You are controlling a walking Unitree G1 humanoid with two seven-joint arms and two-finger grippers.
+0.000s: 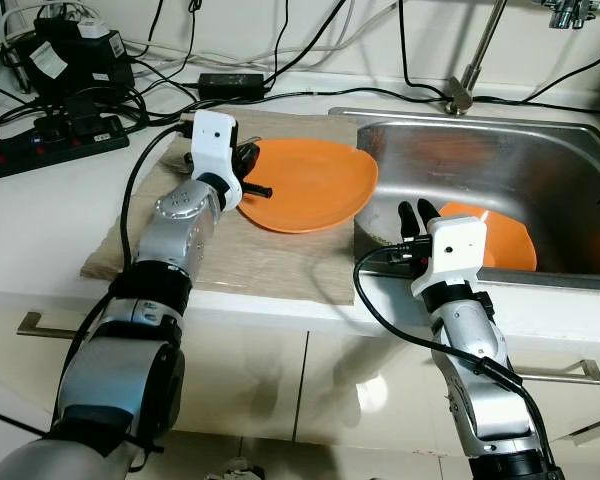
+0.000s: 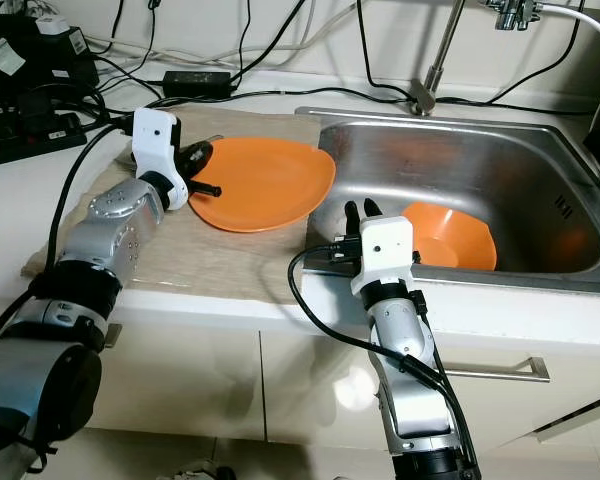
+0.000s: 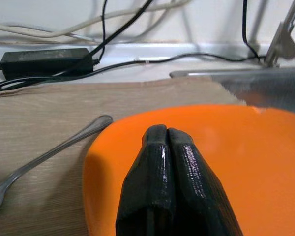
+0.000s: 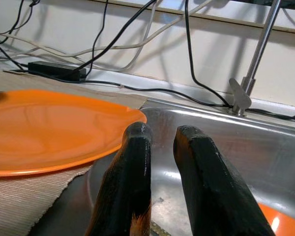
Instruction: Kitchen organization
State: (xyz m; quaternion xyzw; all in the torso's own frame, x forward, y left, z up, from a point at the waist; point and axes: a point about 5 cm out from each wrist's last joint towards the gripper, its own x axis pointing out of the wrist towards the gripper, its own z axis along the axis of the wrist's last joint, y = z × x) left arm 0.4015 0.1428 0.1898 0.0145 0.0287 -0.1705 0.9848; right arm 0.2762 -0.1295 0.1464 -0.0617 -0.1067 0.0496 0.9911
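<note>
Shut left gripper (image 3: 167, 135) rests over orange plate (image 1: 310, 185); right gripper (image 4: 162, 135), slightly parted, empty, above sink (image 1: 520, 160) holding orange bowl (image 1: 505, 245)

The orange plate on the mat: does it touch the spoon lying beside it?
Cannot tell. In the left wrist view the spoon's handle end lies right at the orange plate's rim, but the shut left gripper view shows no plain gap or contact.
</note>
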